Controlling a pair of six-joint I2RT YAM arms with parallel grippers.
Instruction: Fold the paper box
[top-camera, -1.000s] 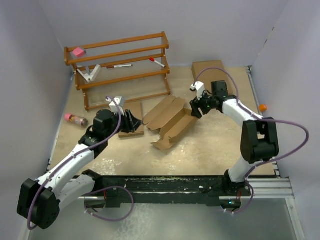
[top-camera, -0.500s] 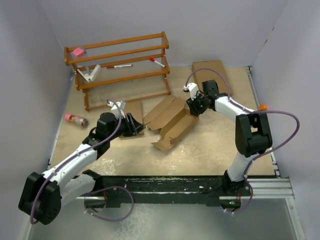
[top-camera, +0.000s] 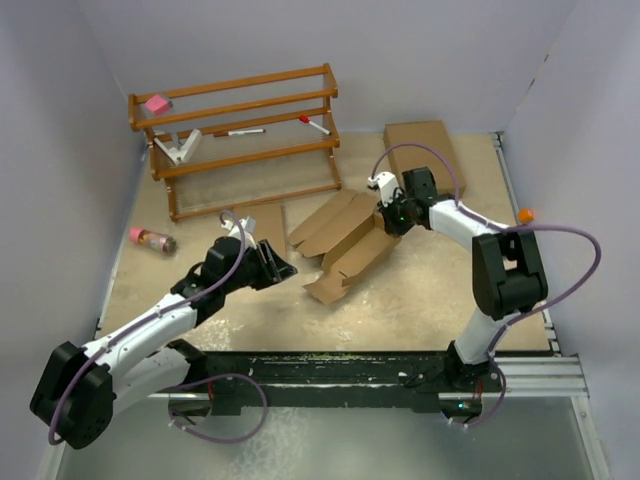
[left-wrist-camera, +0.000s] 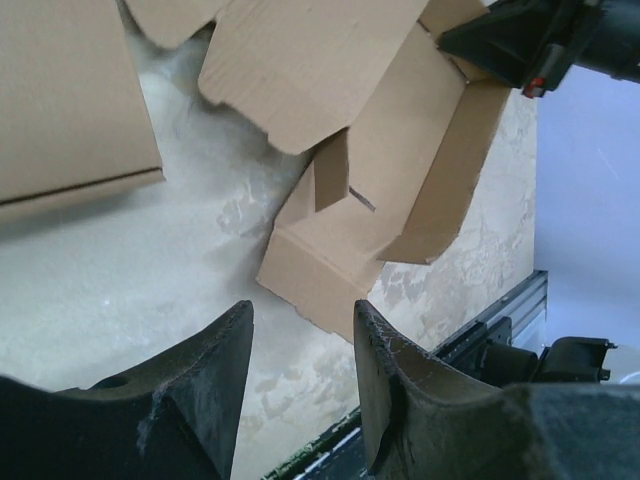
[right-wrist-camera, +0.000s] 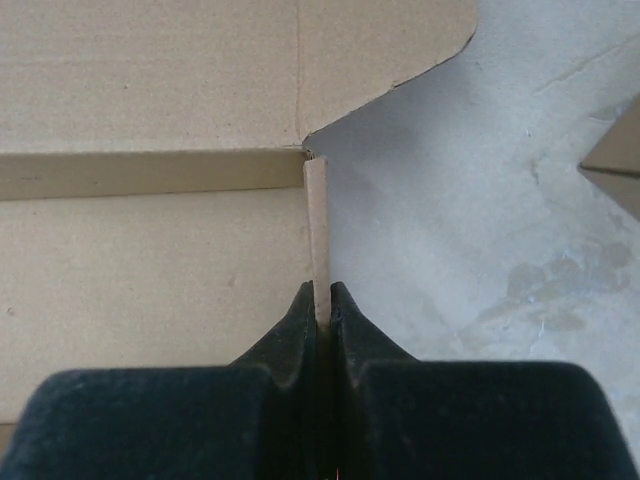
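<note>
Right tool pinches an upright flap of the half-folded box; left tool hovers beside it half open, gripping nothing.

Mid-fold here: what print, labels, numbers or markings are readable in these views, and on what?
No readable text in any view.
Paper box: plain brown, no print showing.
Flat brown box: no print showing.
Pink tube: any label is too small to read.
Pens on the wooden rack: too small to read.
</note>
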